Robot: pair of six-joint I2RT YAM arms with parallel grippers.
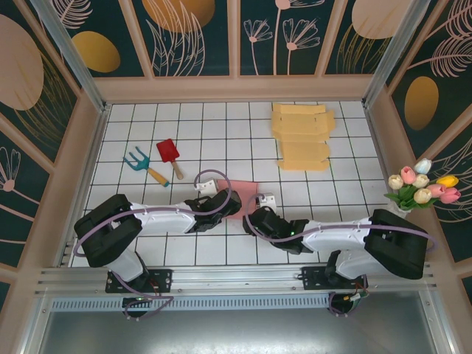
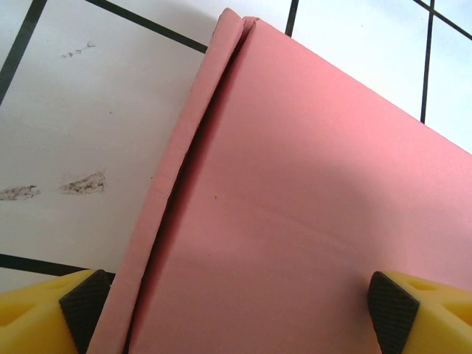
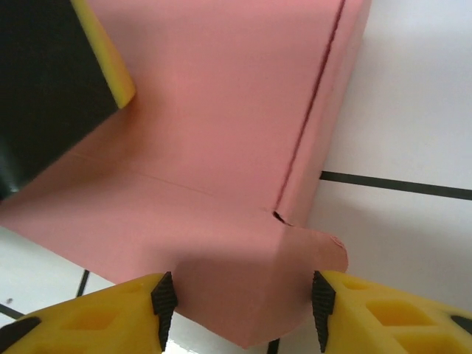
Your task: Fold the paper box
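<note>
Pink paper box (image 1: 242,195) lies flat on the white tiled surface (image 1: 147,118), near the front edge at centre, between the two arms.

Left pincer (image 2: 240,310): jaws wide apart, straddling the box from above. One pad sits at the folded-up side flap (image 2: 158,214), the other over the flat panel. No clamp.

Right pincer (image 3: 241,310): jaws part-way apart with a box corner between the pads. The pads look to be at the corner's edges, but I cannot tell if they actually pinch it. A slit and a small rounded tab show at that corner.

Stack of yellow card blanks (image 1: 302,133) at the back, right of centre. Red trowel (image 1: 169,155) and blue hand rake (image 1: 144,164) far left. Tulips (image 1: 422,184) on the right wall ledge.
</note>
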